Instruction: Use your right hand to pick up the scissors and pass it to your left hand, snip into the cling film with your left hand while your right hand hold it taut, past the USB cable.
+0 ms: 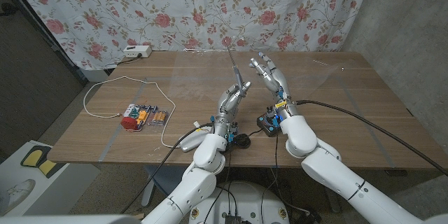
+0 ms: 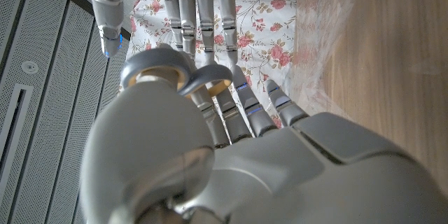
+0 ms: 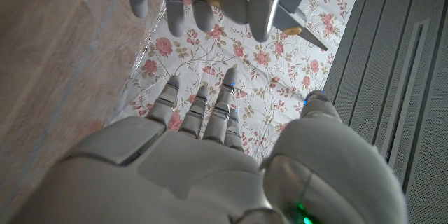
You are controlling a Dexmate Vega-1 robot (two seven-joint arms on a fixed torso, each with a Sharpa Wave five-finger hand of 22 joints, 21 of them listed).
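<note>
The left hand (image 1: 232,100) gripped the scissors (image 1: 234,66), blades pointing up toward the flowered curtain (image 1: 210,7). Just beside the scissors, the right hand (image 1: 273,75) stood with fingers spread, holding nothing. The white cable (image 1: 126,98) lay on the table (image 1: 350,105), well apart from the scissors.

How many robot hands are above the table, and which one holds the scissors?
2. The left hand is near the table's middle and holds the scissors, blades pointing up. The right hand is beside it, fingers apart, holding nothing.
</note>
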